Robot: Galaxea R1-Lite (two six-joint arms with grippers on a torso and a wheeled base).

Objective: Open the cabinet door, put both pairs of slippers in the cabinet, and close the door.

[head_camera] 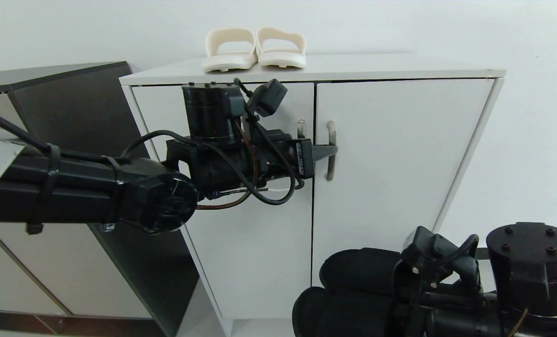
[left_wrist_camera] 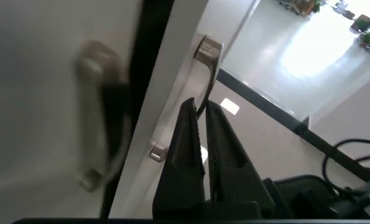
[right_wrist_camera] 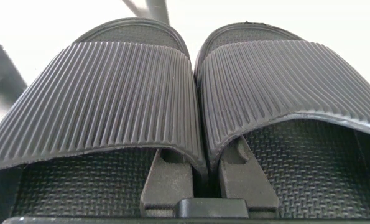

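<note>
Slippers (right_wrist_camera: 135, 93), black, sit pinched in your right gripper (right_wrist_camera: 203, 169); your left gripper (head_camera: 327, 151) clamps the right door handle (head_camera: 330, 169).

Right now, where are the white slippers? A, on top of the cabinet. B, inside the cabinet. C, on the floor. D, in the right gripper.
A: the white slippers sit side by side on top of the cabinet; the right gripper holds the black slippers, and the left gripper is closed on a door handle.
</note>
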